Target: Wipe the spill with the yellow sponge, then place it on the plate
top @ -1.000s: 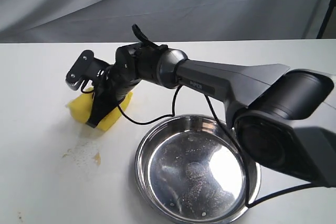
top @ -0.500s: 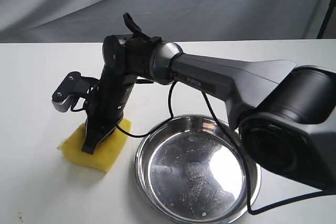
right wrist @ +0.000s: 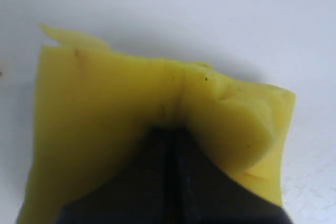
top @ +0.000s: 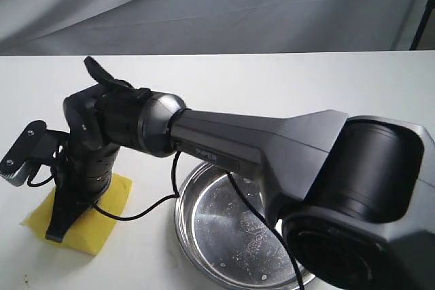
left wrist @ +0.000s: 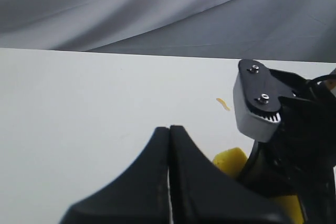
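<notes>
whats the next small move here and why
Probably lift the yellow sponge slightly and swing it away from the plate. The right gripper pinches it against the table, no wet patch shows around it, and the plate sits right beside it.

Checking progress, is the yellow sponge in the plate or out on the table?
Out. The yellow sponge lies on the table beside the plate, pinched by the right gripper.

This looks like a robot test laboratory: a plain white table (top: 285,79) stands in front of a wrinkled grey cloth backdrop (top: 238,5), and a large dark robot arm (top: 258,147) reaches over it.
</notes>
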You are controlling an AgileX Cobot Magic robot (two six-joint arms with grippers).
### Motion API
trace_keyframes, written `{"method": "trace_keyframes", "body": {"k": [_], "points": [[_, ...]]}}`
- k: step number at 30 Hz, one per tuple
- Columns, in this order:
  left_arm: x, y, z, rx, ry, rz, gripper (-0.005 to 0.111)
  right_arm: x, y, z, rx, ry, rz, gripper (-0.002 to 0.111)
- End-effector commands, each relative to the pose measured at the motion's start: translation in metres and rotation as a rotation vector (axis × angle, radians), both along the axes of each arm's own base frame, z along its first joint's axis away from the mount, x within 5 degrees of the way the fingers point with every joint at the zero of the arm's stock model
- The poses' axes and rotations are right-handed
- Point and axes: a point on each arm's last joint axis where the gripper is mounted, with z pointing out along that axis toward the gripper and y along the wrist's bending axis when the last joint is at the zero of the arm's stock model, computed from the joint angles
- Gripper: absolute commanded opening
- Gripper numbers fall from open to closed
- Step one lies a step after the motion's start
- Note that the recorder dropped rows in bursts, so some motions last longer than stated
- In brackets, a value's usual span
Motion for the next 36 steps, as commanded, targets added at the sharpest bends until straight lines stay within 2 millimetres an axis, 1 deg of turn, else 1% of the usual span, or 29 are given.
{"method": "trace_keyframes", "body": {"k": [1,5,6,8,9,12,14,16,19,24,28,30,32,34,36], "points": [[0.000,-0.001,-0.001,-0.017,-0.006,-0.004,0.000,0.021,-0.009,-0.019,-0.049,-0.109,-0.104,0.000],[0.000,-0.001,-0.001,-0.017,-0.006,-0.004,0.000,0.047,-0.028,-0.020,-0.063,-0.119,-0.231,0.000],[0.000,-0.001,-0.001,-0.017,-0.006,-0.004,0.000,0.056,-0.035,-0.020,-0.061,-0.112,-0.269,0.000],[0.000,-0.001,-0.001,-0.017,-0.006,-0.004,0.000,0.068,-0.046,-0.020,-0.056,-0.100,-0.327,0.000],[0.000,-0.001,-0.001,-0.017,-0.006,-0.004,0.000,0.077,-0.054,-0.020,-0.052,-0.091,-0.372,0.000],[0.000,-0.001,-0.001,-0.017,-0.006,-0.004,0.000,0.097,-0.073,-0.020,-0.048,-0.070,-0.466,0.000],[0.000,-0.001,-0.001,-0.017,-0.006,-0.004,0.000,0.105,-0.084,-0.020,-0.062,-0.054,-0.502,0.000],[0.000,-0.001,-0.001,-0.017,-0.006,-0.004,0.000,0.107,-0.090,-0.012,-0.073,-0.045,-0.515,0.000],[0.000,-0.001,-0.001,-0.017,-0.006,-0.004,0.000,0.108,-0.093,0.012,-0.052,-0.070,-0.500,0.000],[0.000,-0.001,-0.001,-0.017,-0.006,-0.004,0.000,0.104,-0.095,0.077,0.083,-0.136,-0.507,0.000],[0.000,-0.001,-0.001,-0.017,-0.006,-0.004,0.000,0.097,-0.101,0.119,0.159,-0.180,-0.509,0.000],[0.000,-0.001,-0.001,-0.017,-0.006,-0.004,0.000,0.095,-0.104,0.133,0.173,-0.207,-0.505,0.000],[0.000,-0.001,-0.001,-0.017,-0.006,-0.004,0.000,0.096,-0.108,0.139,0.170,-0.235,-0.504,0.000],[0.000,-0.001,-0.001,-0.017,-0.006,-0.004,0.000,0.099,-0.111,0.139,0.165,-0.242,-0.510,0.000],[0.000,-0.001,-0.001,-0.017,-0.006,-0.004,0.000,0.102,-0.112,0.130,0.157,-0.217,-0.523,0.000]]}}
